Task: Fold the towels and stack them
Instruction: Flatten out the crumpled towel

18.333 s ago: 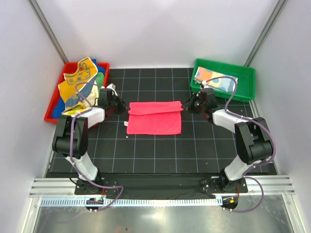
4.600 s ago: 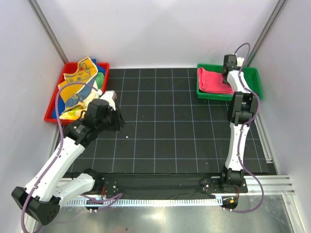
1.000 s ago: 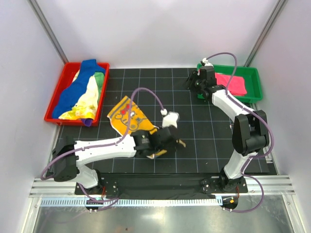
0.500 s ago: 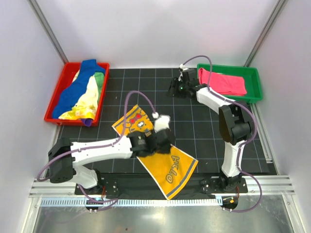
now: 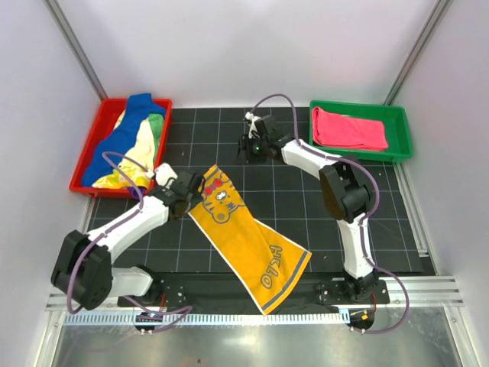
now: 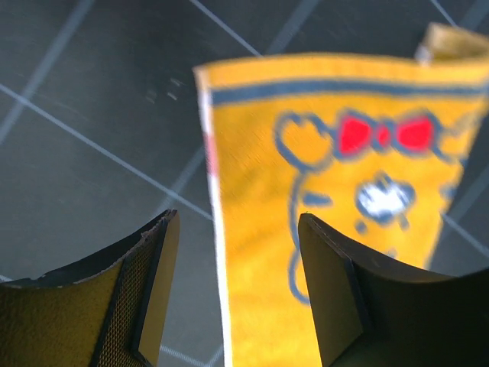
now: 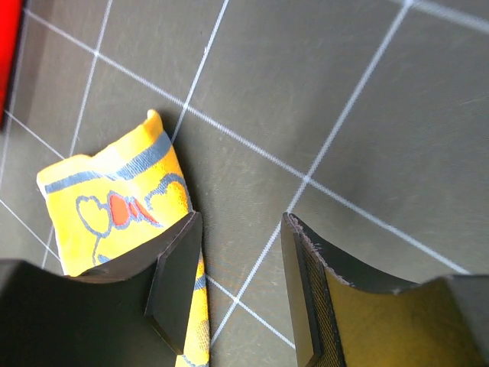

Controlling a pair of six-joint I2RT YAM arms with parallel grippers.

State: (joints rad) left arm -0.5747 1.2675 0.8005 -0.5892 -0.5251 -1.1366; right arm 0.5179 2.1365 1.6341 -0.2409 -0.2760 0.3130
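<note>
Your orange tiger towel lies spread diagonally on the black grid mat, unfolded, its near end over the mat's front edge. Your left gripper, wide and empty, sits just beside the towel's far-left edge; your right gripper, less wide, hovers near the far end. I judge folding is just starting: next, pinch both far corners and square it up

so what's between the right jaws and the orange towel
Only bare black mat. The top view shows nothing lying between the right jaws and the towel.
</note>
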